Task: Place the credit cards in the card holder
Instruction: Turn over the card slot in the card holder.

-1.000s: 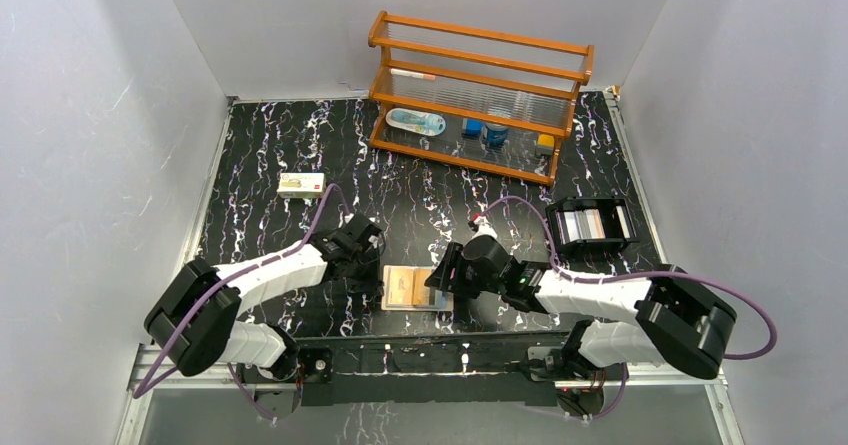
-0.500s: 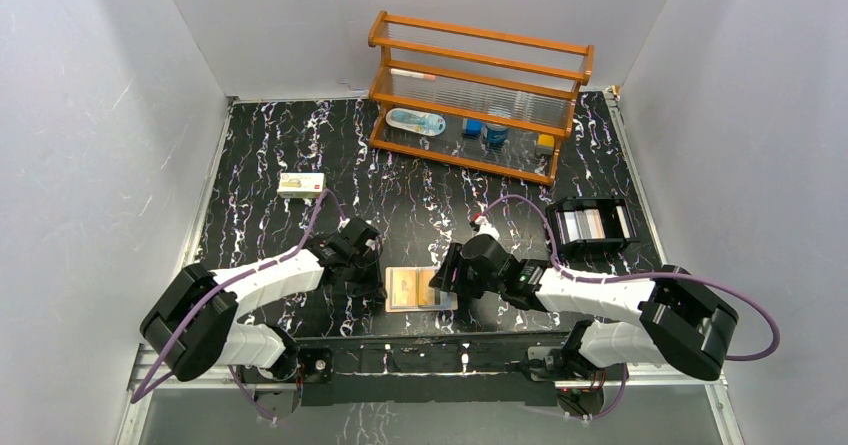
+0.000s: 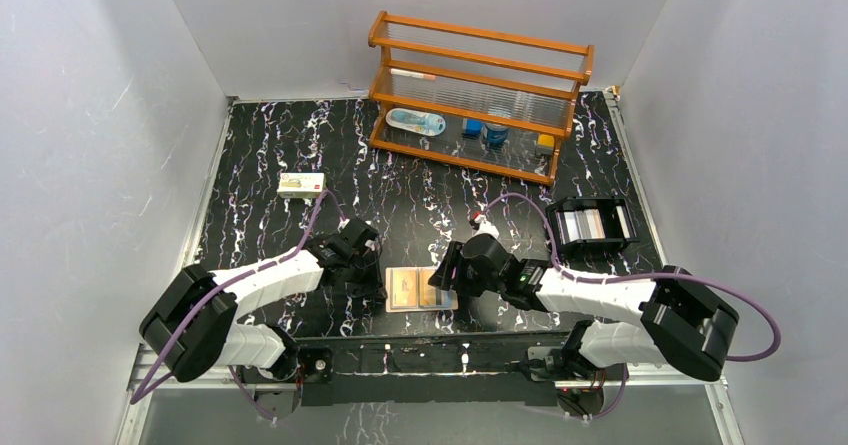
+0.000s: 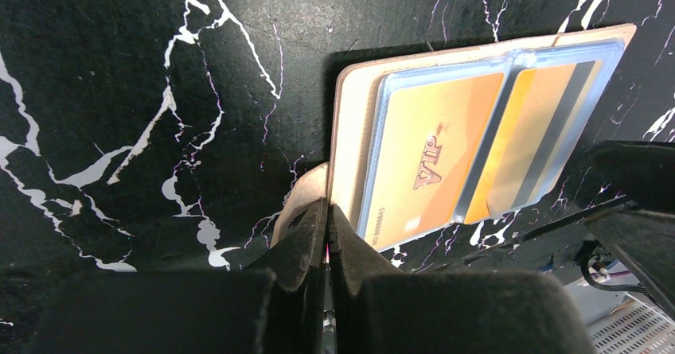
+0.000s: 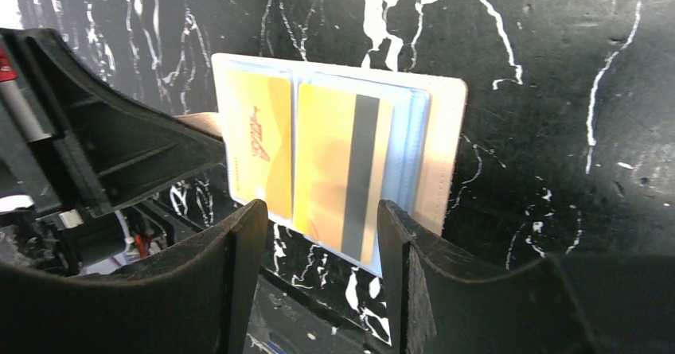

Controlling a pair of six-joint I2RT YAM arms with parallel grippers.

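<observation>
Cards [image 4: 422,163] sit sleeved in the wallet [image 4: 352,131], its corner hidden behind closed left jaws; right jaws gape wide.

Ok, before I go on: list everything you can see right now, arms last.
card holder: one, tan, lying open near the table's front edge
credit cards: two, yellow-orange, in its clear sleeves
wooden rack: one, orange-brown, far side
small items: several, white, blue, yellow, on the rack's lower shelf
small box: one, white, left side
black frame: one, right side
table: one, black with white marbling
left gripper: shut on the card holder's flap
right gripper: open, at the holder's right edge
</observation>
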